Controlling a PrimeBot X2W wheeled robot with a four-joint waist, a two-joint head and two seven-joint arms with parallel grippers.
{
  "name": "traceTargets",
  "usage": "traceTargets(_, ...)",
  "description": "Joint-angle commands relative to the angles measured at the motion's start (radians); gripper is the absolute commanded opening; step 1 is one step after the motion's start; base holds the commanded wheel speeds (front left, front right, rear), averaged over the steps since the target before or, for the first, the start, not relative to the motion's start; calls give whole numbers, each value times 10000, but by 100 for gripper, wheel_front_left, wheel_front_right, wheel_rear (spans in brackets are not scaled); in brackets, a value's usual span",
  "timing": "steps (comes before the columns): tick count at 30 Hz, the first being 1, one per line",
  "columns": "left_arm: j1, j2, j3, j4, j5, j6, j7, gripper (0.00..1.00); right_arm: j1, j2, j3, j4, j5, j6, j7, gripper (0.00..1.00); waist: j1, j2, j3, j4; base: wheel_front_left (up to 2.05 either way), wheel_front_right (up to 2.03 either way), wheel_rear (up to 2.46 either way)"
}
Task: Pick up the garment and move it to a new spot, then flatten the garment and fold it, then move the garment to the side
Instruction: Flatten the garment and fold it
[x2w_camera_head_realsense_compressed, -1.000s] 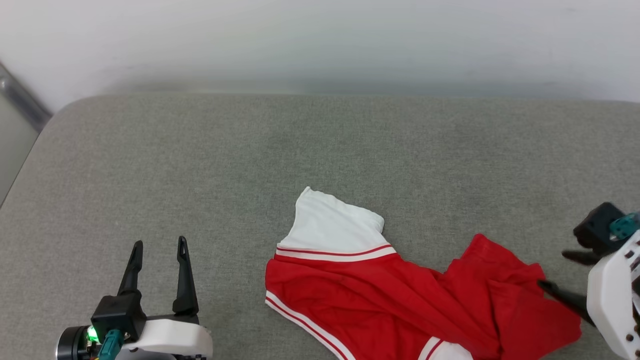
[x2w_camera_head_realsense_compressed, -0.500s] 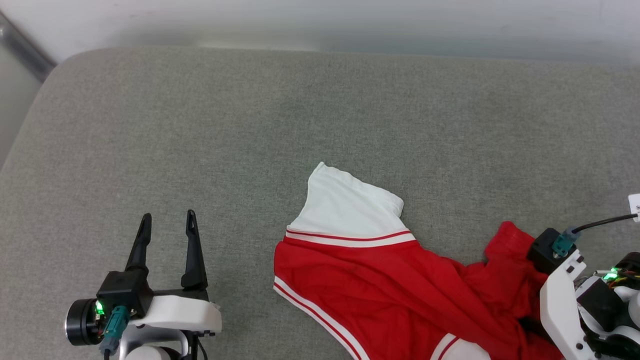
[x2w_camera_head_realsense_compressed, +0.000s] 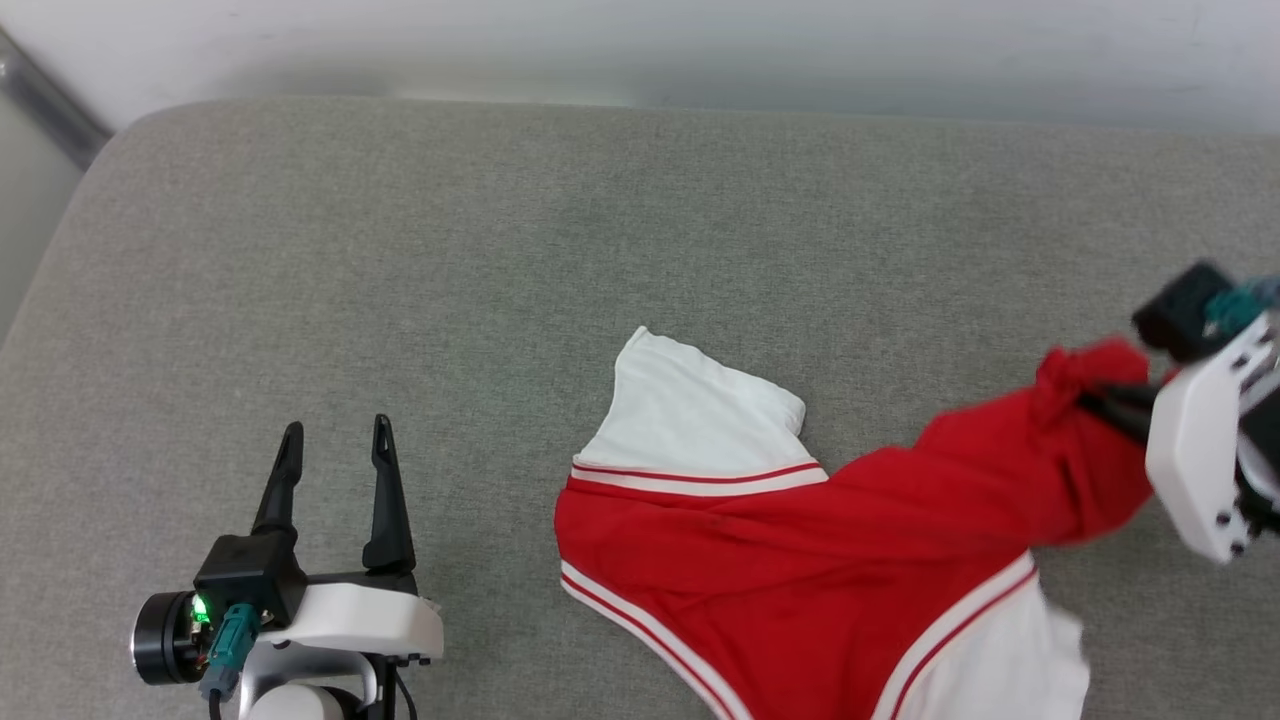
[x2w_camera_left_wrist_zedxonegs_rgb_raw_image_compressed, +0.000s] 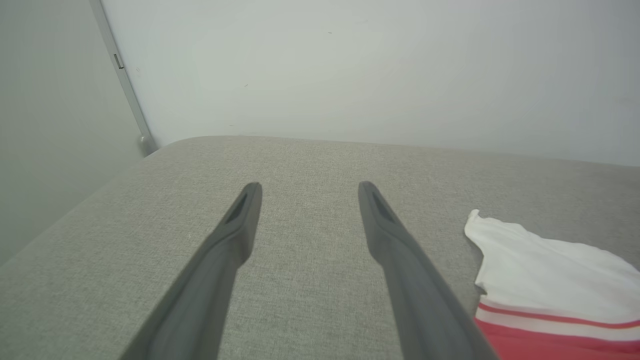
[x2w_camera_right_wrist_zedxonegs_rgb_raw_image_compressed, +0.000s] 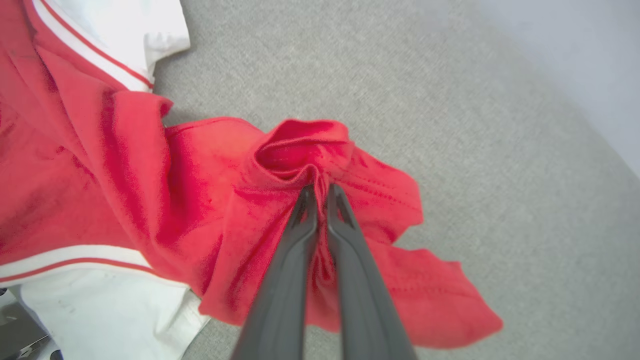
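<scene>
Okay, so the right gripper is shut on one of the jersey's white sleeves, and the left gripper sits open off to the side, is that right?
Not quite. The right gripper is shut on bunched red fabric of the garment, not on a white sleeve; the right wrist view shows this. The left gripper does sit open off to the side.

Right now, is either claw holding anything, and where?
The right claw pinches a bunched red edge of the garment; the left claw holds nothing.

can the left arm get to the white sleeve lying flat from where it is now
Probably yes: the left gripper is open, and bare grey surface lies between it and the white sleeve, off to its right.
</scene>
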Motion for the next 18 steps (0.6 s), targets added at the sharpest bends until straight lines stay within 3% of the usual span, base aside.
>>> traceTargets(1,-131,-4,-44,-14,-76,-31,-25,100,-482,-21,-139,-165,53,-7,-45,0,0,0,5,57,0,0,0)
traceTargets(4,-219,-4,-163,-66,-170,-15,-25,100,-1483,45,-335,-260,-92,-7,145,0,0,0,133,206,0,0,0)
traceTargets(8,-307,-7,-254,-169,-301,69,-25,100,-2551,791,-62,339,-307,-7,684,0,0,0,476,394,0,0,0)
traceTargets(13,-539,-9,-479,-212,-465,135,-25,100,-3472,2119,885,2292,-722,-7,1122,0,0,0,984,666,0,0,0)
traceTargets(18,-744,-4,-719,-156,-607,236,-25,100,-3273,3041,2056,4277,-749,-7,1277,0,0,0,1306,888,0,0,0)
